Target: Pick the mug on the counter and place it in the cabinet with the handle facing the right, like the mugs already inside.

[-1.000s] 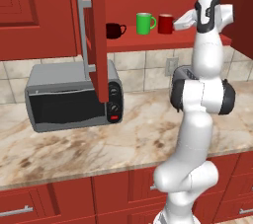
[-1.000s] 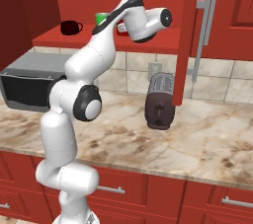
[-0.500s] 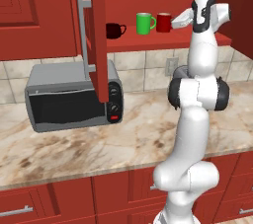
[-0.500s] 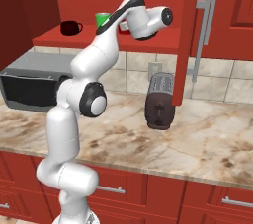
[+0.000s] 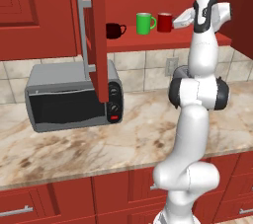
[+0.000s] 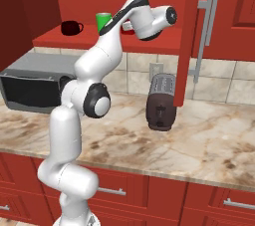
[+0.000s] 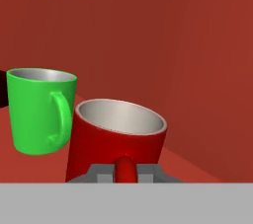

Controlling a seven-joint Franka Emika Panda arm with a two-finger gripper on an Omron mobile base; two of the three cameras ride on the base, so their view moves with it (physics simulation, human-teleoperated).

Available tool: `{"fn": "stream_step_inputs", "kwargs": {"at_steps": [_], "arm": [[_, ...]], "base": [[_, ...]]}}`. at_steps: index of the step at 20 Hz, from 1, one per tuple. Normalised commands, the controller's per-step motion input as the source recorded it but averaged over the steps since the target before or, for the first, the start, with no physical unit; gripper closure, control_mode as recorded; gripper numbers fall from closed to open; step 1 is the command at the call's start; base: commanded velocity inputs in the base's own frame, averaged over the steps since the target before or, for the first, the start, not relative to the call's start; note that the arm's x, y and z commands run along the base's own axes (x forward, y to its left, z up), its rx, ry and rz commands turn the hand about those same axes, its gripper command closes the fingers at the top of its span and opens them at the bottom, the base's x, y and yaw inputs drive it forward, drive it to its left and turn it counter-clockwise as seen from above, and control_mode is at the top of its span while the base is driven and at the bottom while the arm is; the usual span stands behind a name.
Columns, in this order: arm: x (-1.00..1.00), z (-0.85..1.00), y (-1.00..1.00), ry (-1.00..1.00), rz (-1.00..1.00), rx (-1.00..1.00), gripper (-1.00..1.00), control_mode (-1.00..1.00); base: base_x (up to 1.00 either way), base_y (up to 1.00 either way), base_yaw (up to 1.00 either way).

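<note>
Jaws are pinched on the red mug (image 7: pixel 116 141) at its handle (image 7: pixel 125 168). Just beside it on the cabinet (image 5: pixel 163 41) shelf the green mug (image 7: pixel 40 109) is seen, with the dark mug (image 5: pixel 114 30) further along.

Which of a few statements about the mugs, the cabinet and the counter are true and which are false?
1. The red mug is on the cabinet shelf beside the green mug. True.
2. The red mug stands on the counter. False: it is up at the shelf.
3. The gripper is at the red mug's handle. True.
4. The green mug lies on its side. False: it stands upright.
5. A toaster stands on the counter. True.
6. The dark mug is right of the green one in the left base view. False: it is to its left.
</note>
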Motion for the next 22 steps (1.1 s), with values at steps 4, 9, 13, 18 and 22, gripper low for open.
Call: {"fn": "stream_step_inputs", "kwargs": {"at_steps": [4,9,13,18,22], "arm": [[0.05,-0.19,-0.01,0.00,0.00,-0.05,1.00,-1.00],[0.08,-0.14,0.00,0.00,0.00,-0.03,1.00,-1.00],[0.13,-0.15,0.00,0.00,0.00,-0.03,1.00,-1.00],[0.04,-0.06,0.00,0.00,0.00,-0.01,1.00,-1.00],[0.00,0.00,0.00,0.00,0.00,0.00,-1.00,-1.00]], "base": [[0.00,0.00,0.00],[0.00,0.00,0.00],[0.00,0.00,0.00],[0.00,0.00,0.00],[0.00,0.00,0.00]]}}
